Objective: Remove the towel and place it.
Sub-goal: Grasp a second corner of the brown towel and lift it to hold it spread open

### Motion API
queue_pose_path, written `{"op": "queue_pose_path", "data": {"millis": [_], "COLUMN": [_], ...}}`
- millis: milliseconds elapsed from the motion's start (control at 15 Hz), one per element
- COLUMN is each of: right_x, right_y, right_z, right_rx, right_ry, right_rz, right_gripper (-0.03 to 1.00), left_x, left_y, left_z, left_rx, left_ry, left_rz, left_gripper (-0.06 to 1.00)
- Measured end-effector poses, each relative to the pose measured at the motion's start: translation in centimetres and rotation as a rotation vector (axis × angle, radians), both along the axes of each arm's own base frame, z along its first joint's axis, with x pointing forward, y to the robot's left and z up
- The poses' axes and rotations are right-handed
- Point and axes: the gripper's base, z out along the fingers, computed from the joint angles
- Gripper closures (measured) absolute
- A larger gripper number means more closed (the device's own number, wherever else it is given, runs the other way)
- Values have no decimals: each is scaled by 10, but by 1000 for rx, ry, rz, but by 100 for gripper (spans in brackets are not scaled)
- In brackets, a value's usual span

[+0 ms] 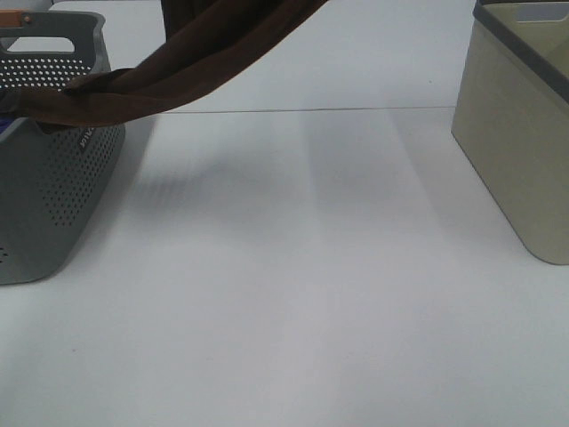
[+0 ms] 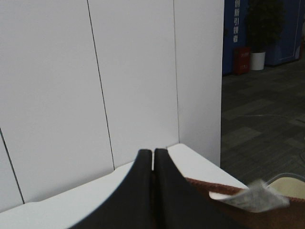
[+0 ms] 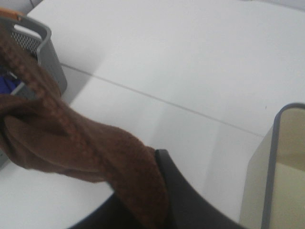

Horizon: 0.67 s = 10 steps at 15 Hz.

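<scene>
Hanging towel (image 3: 62, 138) — pinched inside right gripper (image 3: 153, 164).

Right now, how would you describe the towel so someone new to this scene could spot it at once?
On the white table, find the grey perforated laundry basket at the left. The towel is the long cloth stretching from its rim up past the view's top. It alone is dark reddish-brown plush, unlike the blue item in the basket.

Open tabletop (image 1: 293, 294) mid-scene, grey basket (image 1: 53, 205) left, beige bin (image 1: 520, 151) right, towel (image 1: 204, 62) overhead
</scene>
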Motion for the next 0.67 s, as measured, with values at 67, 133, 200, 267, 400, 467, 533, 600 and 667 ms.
{"op": "queue_pose_path", "data": {"millis": [67, 133, 200, 267, 400, 467, 533, 600, 667], "right_x": [-4, -7, -7, -6, 2, 8, 17, 28, 41], "right_y": [-2, -3, -3, -3, -1, 2, 3, 4, 6], "right_z": [12, 19, 20, 20, 13, 7, 1, -7, -15], "right_rx": [14, 24, 26, 24, 1, -6, -34, -72, -106], "right_ry": [-41, -67, -71, -69, -45, -28, -16, -7, -11], "right_rz": [-2, -3, -2, -3, -10, -10, -23, -42, -72], "right_gripper": [97, 97, 97, 97, 97, 97, 97, 97, 97], "left_x": [-5, -7, -7, -5, 6, 13, 22, 31, 44], "left_y": [4, 6, 6, 6, 3, 0, -4, -7, -10], "left_z": [5, 8, 6, 2, -12, -22, -31, -41, -53], "left_rx": [-4, 7, 19, 47, 113, 149, 186, 211, 227], "left_ry": [-17, -27, -20, 5, 63, 91, 114, 127, 149], "left_rz": [3, 11, 16, 29, 60, 77, 98, 121, 144], "left_gripper": [94, 94, 94, 94, 94, 94, 94, 94, 94]}}
